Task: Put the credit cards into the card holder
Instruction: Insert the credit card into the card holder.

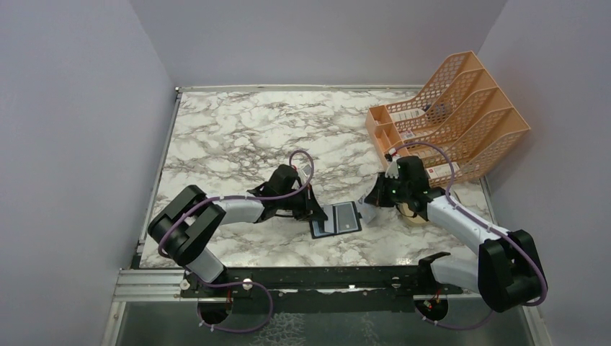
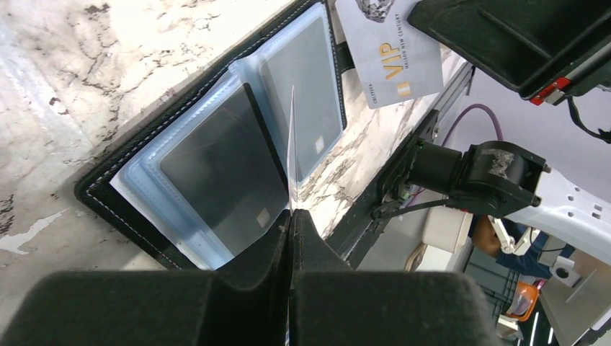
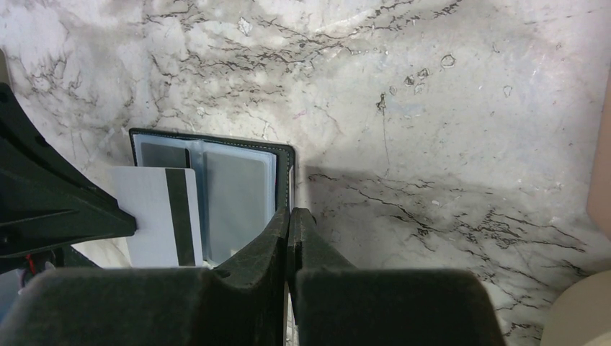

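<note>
Left gripper (image 2: pixel 290 216) is clamped on a white card (image 2: pixel 292 144), standing it upright over the open card holder (image 2: pixel 101 189) on the table (image 2: pixel 58 86). Beyond, a credit card (image 2: pixel 393 61) overlaps the holder's edge. The right gripper (image 3: pixel 288 216) is closed, its hold on the card unclear. Step: insertion. Next: align card edge with pocket mouth.

2 black-and-white arms (image 1: pixel 241 209), purple cables (image 1: pixel 301 156)

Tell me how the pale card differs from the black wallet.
The wallet is black and stitched; the card is pale with gold VIP lettering. The wallet lies open, showing clear pockets; the card is a single sheet outside them. The open wallet is larger than the card. Both are flat rectangles.
</note>
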### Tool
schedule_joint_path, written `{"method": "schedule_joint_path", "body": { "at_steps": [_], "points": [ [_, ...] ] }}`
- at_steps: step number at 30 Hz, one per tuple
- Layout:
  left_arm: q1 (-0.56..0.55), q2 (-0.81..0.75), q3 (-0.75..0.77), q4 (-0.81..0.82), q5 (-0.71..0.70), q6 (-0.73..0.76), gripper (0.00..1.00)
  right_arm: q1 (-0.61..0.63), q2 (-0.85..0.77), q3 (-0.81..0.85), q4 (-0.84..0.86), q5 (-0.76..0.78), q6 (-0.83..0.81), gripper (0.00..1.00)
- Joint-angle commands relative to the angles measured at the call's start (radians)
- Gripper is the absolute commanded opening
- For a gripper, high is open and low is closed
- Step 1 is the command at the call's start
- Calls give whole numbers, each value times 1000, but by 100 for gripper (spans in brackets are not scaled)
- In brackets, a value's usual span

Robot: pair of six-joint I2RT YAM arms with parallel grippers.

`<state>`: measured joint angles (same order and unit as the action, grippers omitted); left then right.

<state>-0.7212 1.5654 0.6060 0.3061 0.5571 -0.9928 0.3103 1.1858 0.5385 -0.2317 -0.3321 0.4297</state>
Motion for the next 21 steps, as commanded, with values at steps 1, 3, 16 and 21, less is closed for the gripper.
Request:
{"method": "schedule_joint_path", "body": {
  "at_steps": [1,3,16,21],
  "points": [
    [0,20,-7,24,9,-3,0,-1,-16,-26,15,27,-4,1],
    [1,22,-9,22,7,-6,0,-1,-9,-42,27,10,11,1],
    [50,15,-30,-80,-7,8,0,0,-102,-171,74,-64,121,1],
    [53,44,-20,-23,52,-10,0,-1,-115,-198,94,-73,137,1]
  ]
}}
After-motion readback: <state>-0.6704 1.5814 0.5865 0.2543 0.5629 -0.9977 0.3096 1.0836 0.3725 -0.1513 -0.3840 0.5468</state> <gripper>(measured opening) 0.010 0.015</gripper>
